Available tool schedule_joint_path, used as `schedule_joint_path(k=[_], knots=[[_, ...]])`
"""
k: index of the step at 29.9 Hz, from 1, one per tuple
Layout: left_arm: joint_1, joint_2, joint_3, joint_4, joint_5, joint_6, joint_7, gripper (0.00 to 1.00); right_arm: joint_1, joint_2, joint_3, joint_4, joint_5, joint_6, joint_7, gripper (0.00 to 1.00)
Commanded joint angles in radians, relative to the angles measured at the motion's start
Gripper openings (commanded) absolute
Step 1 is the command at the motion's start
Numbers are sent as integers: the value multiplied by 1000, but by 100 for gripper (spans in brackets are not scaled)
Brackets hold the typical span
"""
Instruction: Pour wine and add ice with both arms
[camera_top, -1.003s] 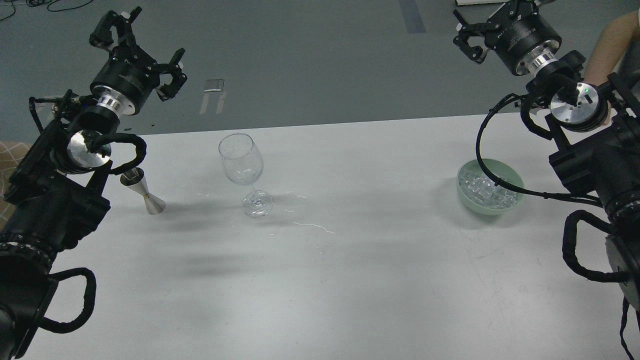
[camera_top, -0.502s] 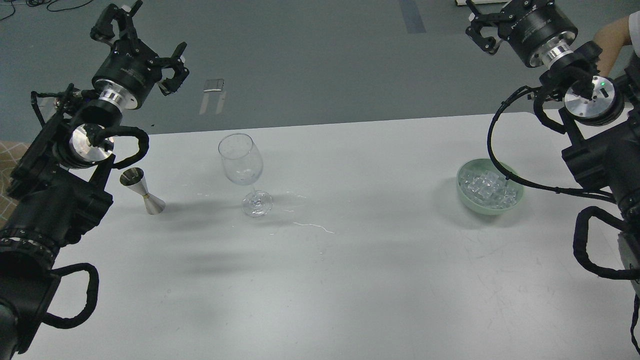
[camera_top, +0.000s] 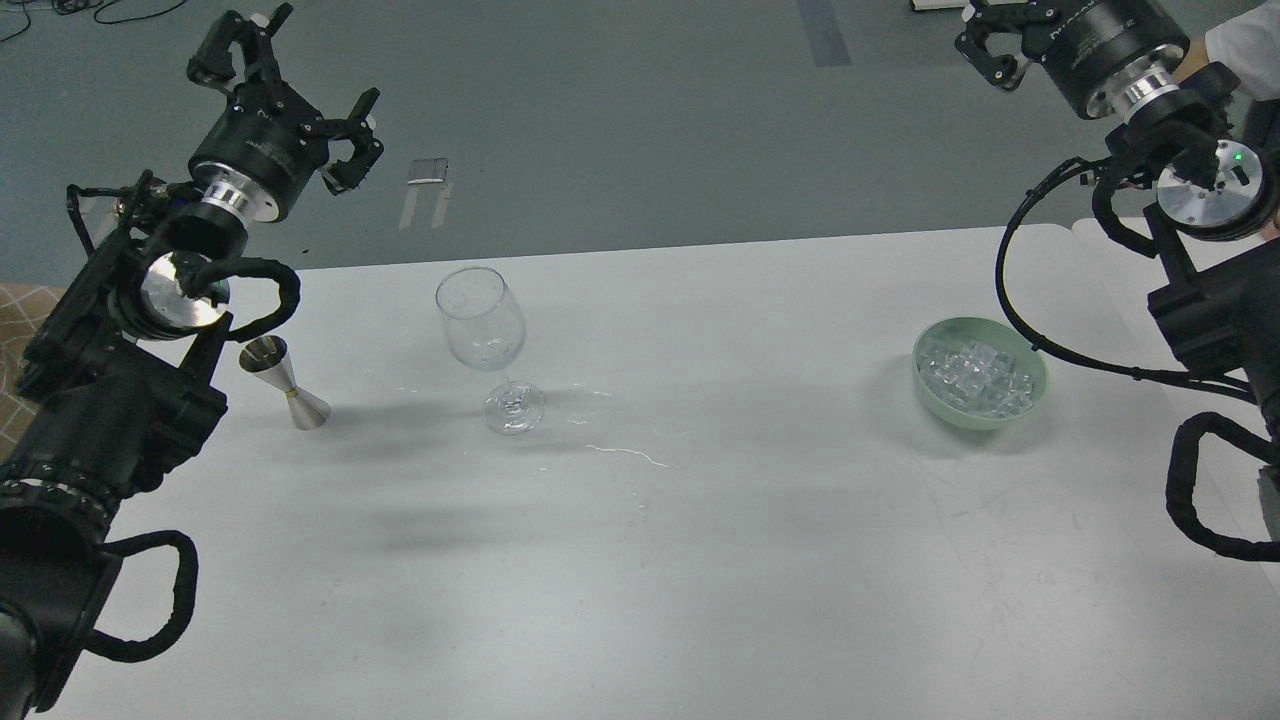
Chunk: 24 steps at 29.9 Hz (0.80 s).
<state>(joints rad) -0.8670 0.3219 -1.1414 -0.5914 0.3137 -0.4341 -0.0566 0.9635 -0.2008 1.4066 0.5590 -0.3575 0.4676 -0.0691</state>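
Note:
An empty clear wine glass stands upright on the white table, left of centre. A small steel jigger stands to its left. A pale green bowl at the right holds several clear ice cubes. My left gripper is raised over the floor beyond the table's far left edge, open and empty. My right gripper is raised at the top right, far behind the bowl. Its claws are spread and empty, and partly cut off by the frame's top edge.
Thin streaks of spilled liquid lie on the table right of the glass's foot. A person's sleeve shows at the top right corner. Grey floor lies beyond the table's far edge.
The right arm has risen and moved right, away from over the bowl, so all the ice now shows. The left gripper has lifted slightly. The glass, jigger and bowl have not moved.

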Motion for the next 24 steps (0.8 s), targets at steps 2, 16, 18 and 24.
schedule_joint_path(k=[2,16,18,24], knots=[[-1,16,0,-1,-1,-5,1,98,4,6,0,2,0,0,-1,100],[2,95,-4,-2,-7,-23,1,98,12,24,-63,21,0,-1,-6,100],[5,118,-9,-21,-13,-38,3,98,27,20,-63,30,5,-3,-9,100],[166,226,-24,-244,-60,-31,3,98,28,17,-63,30,9,-3,-11,100]])
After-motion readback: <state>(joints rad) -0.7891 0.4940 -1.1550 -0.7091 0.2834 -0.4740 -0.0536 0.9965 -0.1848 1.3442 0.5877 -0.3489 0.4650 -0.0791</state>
